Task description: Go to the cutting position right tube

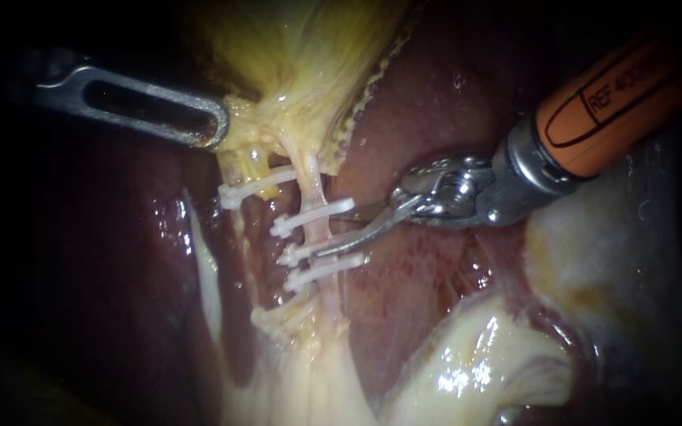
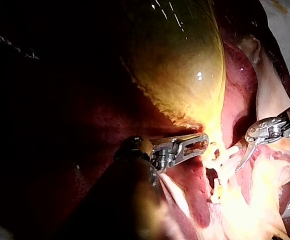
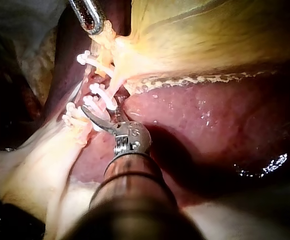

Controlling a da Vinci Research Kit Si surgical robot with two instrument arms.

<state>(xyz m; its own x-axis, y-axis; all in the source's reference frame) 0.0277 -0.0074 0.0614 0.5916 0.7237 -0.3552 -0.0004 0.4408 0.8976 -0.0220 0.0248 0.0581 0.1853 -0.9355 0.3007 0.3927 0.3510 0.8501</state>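
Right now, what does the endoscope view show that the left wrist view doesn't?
Endoscope only: the orange shaft of the right instrument; white plastic clips, distinct on pale tubes. Left wrist only: the broad dome of the glossy yellow-green gallbladder; the dark shaft of the left instrument. Both: slotted left jaws shut on the gallbladder, curved right jaws open beside the clips, dark red liver.

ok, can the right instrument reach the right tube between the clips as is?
Likely yes: the right instrument has open jaws at the right tube, in a gap between clips; nothing crosses them, and the left instrument is off at the gallbladder.
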